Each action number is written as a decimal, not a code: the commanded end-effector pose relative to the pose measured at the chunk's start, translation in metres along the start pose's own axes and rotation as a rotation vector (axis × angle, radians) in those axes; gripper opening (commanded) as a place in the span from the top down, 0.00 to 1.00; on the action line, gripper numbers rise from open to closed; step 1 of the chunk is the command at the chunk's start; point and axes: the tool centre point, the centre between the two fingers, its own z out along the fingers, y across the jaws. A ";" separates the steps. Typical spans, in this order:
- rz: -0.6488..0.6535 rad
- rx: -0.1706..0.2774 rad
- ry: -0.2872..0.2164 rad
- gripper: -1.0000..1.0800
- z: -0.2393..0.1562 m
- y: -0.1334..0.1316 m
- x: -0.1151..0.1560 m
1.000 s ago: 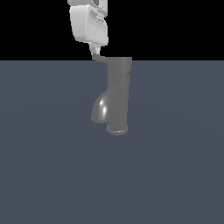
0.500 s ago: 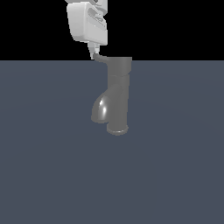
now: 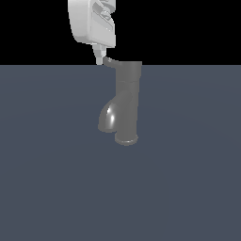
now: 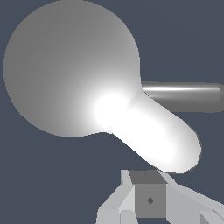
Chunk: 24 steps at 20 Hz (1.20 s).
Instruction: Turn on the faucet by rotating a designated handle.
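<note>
Exterior view: the faucet, a dark grey upright cylinder with a flared base ring, stands on a flat slate-blue surface, its glossy spout curving toward the exterior view's left. The handle, a thin short lever, projects from the wider top cap toward the same side. The white gripper hangs directly above, fingertips at the lever's end (contact cannot be confirmed). Whether the fingers are released or clenched cannot be told. Wrist view: cap top seen from above, brightly lit.
</note>
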 end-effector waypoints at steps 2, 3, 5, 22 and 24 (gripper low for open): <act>0.011 -0.005 0.003 1.00 0.000 0.008 0.011; 0.011 -0.005 0.003 1.00 0.000 0.011 0.012; 0.011 -0.005 0.003 1.00 0.000 0.016 0.015; 0.006 -0.006 0.002 1.00 0.000 0.038 0.064; 0.008 -0.007 0.002 1.00 -0.001 0.040 0.073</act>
